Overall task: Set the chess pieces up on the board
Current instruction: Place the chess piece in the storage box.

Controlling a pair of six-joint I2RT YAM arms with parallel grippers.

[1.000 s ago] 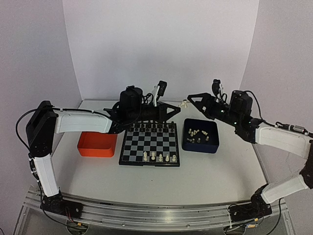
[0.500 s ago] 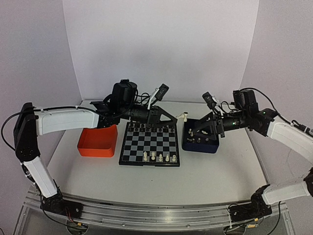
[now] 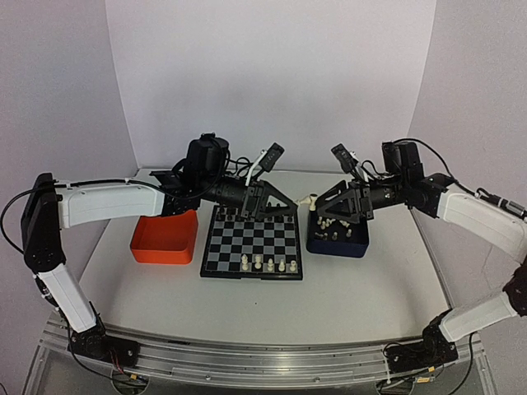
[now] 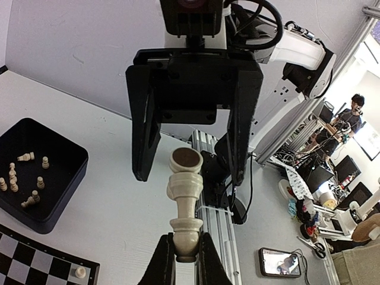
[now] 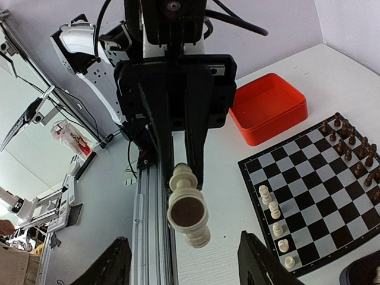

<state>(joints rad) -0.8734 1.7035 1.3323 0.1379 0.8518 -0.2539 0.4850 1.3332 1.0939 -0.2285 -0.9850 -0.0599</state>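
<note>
My left gripper (image 3: 294, 203) is shut on the head end of a cream-white chess piece (image 3: 309, 199), held in the air between the board (image 3: 216, 262) and the dark blue tray (image 3: 339, 248). The piece (image 4: 185, 190) sticks out from the left fingertips (image 4: 161, 261), brown felt base pointing away. My right gripper (image 3: 318, 206) faces it, open, its fingers (image 4: 144, 136) on either side of the base without touching. From the right wrist the piece (image 5: 189, 214) hangs between wide jaws. Several white pieces (image 3: 268, 264) stand on the board's near row.
Black pieces (image 3: 255, 216) fill the board's far rows. The blue tray holds several loose white pieces (image 3: 333, 226). An orange tray (image 3: 163, 239) sits left of the board. The two grippers meet tip to tip above the gap between board and blue tray.
My right gripper has moved at about the same height to the piece's base, jaws narrowing. The left arm swung the piece toward the near side a second ago, then barely moved.
</note>
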